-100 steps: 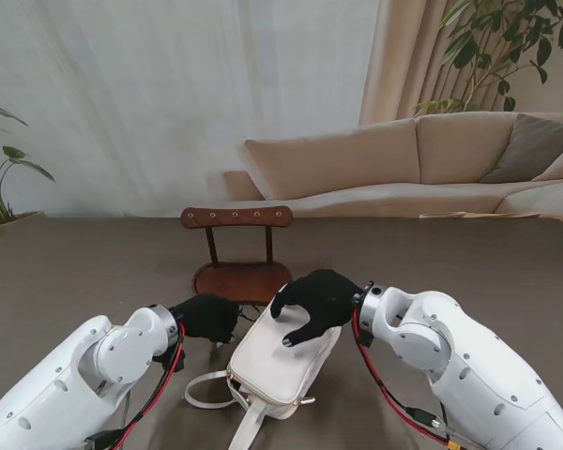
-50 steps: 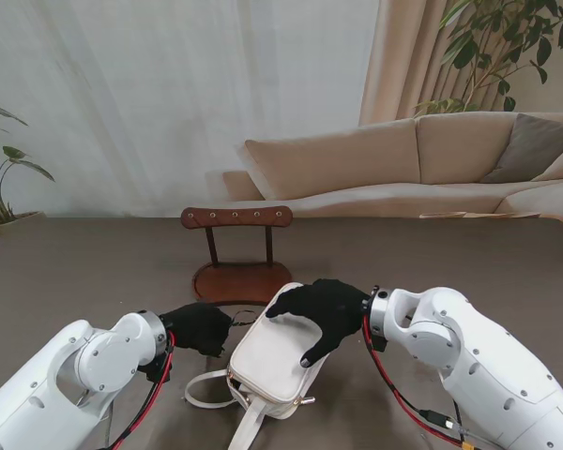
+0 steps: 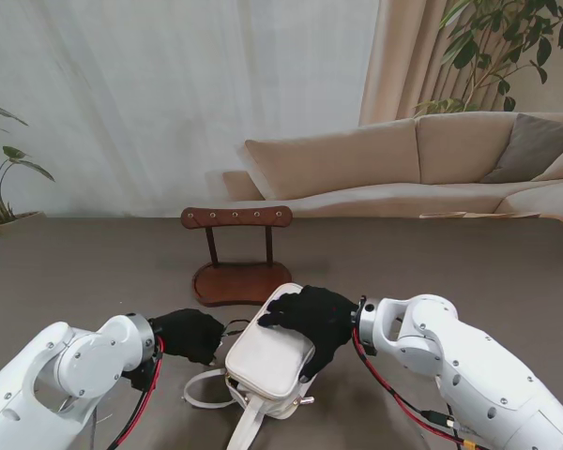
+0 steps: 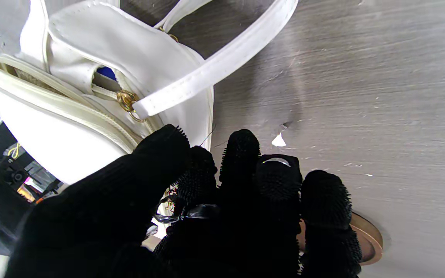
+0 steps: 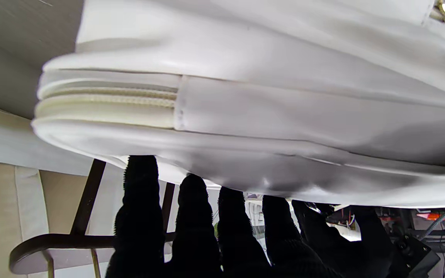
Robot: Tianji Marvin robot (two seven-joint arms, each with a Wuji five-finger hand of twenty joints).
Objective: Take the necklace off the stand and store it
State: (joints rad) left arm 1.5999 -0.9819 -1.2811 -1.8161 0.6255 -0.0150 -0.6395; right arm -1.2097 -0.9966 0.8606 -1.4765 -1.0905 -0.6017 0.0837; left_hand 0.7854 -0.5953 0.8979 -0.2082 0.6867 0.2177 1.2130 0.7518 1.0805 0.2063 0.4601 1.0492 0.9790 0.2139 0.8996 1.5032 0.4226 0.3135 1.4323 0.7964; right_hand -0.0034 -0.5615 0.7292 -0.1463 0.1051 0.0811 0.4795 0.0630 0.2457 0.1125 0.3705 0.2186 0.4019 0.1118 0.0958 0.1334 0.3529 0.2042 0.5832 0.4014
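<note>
From the stand camera I see a white leather handbag (image 3: 270, 359) lying on the dark, finely grained table (image 3: 469, 272), its smooth flap rounded at the corners and its flat stitched strap (image 3: 206, 389) looping out toward me on the left. My right hand (image 3: 311, 320), in a black knitted glove, lies draped over the bag's far end, fingers across its top and thumb at its right flank, gripping it. My left hand (image 3: 190, 335) is held above the table just left of the bag with its fingers bunched together. Behind both stands the dark wooden necklace stand (image 3: 238, 255): an oval base, two thin posts and a curved top bar with a row of small pegs, nothing hanging from it that I can make out. The left wrist camera adds what the stand view cannot: the nubbed fingertips (image 4: 242, 148) pinched close against the thumb (image 4: 160, 154), and between them a thin glinting thread of chain, the necklace (image 4: 170, 193), so this hand is clenched on it right at the bag's side. That view also shows the bag's gold ring (image 4: 126, 101) where the strap joins, the zipper edge parted, and a blue patch inside. The right wrist camera shows the bag's glossy side wall (image 5: 284, 116) and closed cream zipper tape (image 5: 106, 101) filling the frame, my fingers (image 5: 139, 200) pressed over its edge, with the stand's posts beyond.
</note>
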